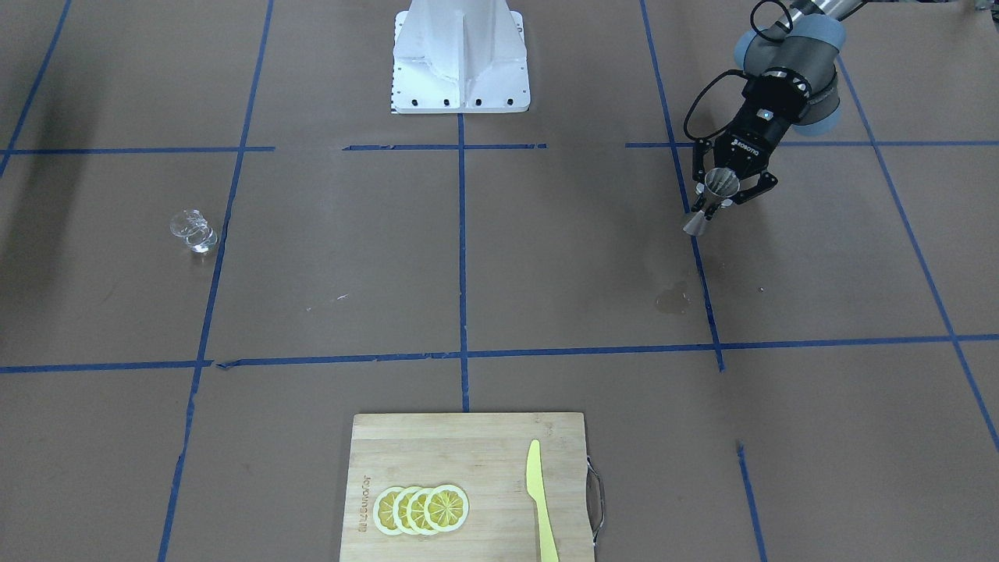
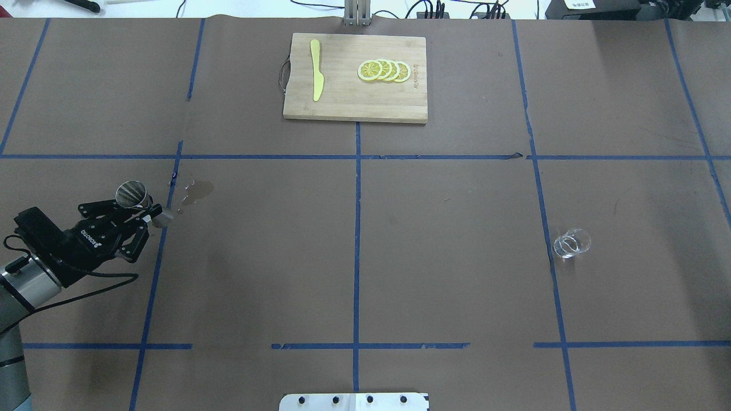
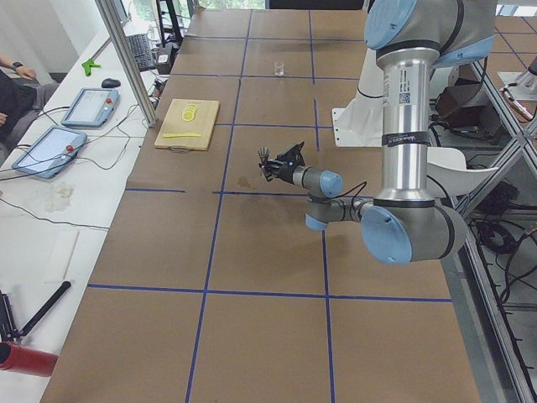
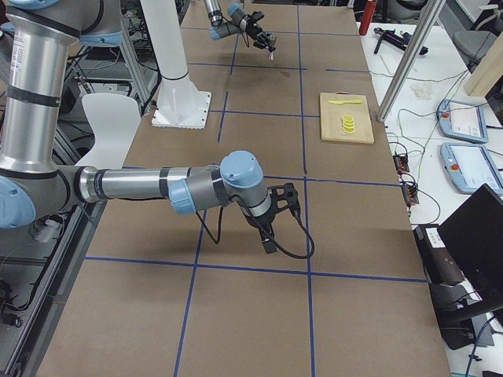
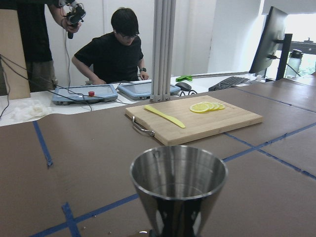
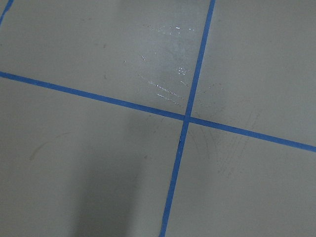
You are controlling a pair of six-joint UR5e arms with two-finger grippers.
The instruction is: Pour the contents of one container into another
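Brown paper gridded with blue tape (image 2: 357,228) covers the surface (image 2: 445,228), and we start on the robot's side of the cutting board (image 2: 354,100). The right gripper (image 4: 269,239) hangs high over the paper, well short of the board. It shows only from the side, so I cannot tell whether its fingers are spread or pressed together.

Next comes the small clear cup (image 2: 571,244). It stands upright and alone, well short of the board and out past its plain end, with nothing touching it.

A touch closer to the board, off past its handle end, the left gripper (image 2: 147,210) is pinching the steel jigger (image 2: 132,194) at its narrow waist, a finger on each side, open mouth up. Its foot is clear of the surface. Just beyond it, toward the board, there is a dark wet patch (image 2: 197,191) on the paper.

Now the board itself. A yellow knife (image 2: 316,77) lies by the metal handle (image 2: 282,74), and four overlapping lemon slices (image 2: 384,70) sit toward the other end. Past the board, a person (image 5: 116,54) in a black shirt leans over two tablets (image 5: 86,94).
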